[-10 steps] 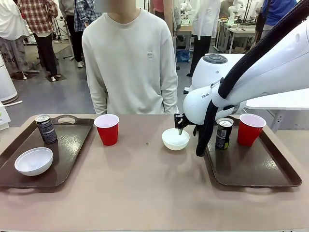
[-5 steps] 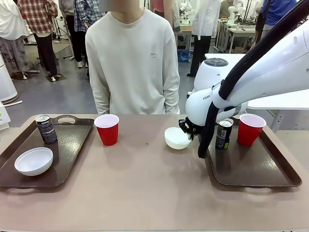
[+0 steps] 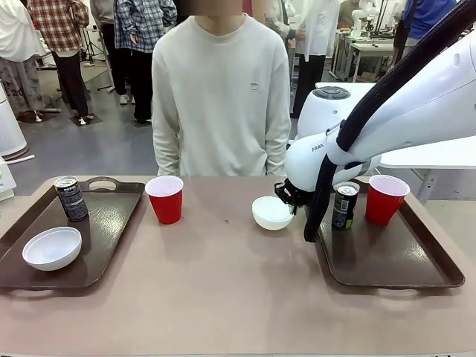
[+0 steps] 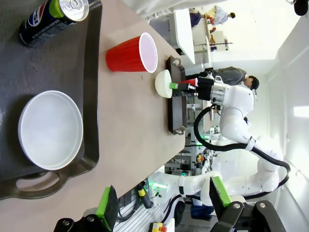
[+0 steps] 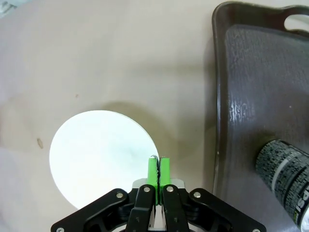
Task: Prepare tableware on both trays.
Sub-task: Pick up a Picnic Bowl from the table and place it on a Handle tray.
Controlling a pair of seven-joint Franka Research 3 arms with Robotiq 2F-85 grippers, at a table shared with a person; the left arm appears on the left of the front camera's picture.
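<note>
Right gripper [image 5: 158, 162]: green pads pressed together on the rim of a small white bowl [image 3: 272, 213], pinching its near edge. In the front view the bowl sits tilted at the gripper; whether its base touches the table [image 3: 223, 290] cannot be told. The gripper's fingers are visible there below the white wrist housing, beside a black cable.

To one side of the right gripper, in its wrist view, lies the right tray [image 5: 241, 96], cut off by the frame edges; one handle slot shows at the top corner. A black can [image 5: 287, 171] stands on it, only partly in frame, print partly readable. In the front view this can [image 3: 344, 206] is just beyond the gripper, with a red cup [image 3: 386, 198] past it, both on the tray.

Left gripper [image 4: 161, 205]: jaws spread wide, nothing between them; fingertips visible at the bottom edge. Ahead of it, the left tray [image 4: 91, 72] holds a second white bowl [image 4: 50, 129] and a second can [image 4: 55, 19], whose top is cut off. A second red cup [image 4: 132, 52] stands on bare table beyond the tray's rim.

A person [image 3: 221, 97] stands at the far side, hands hidden below the table edge.
</note>
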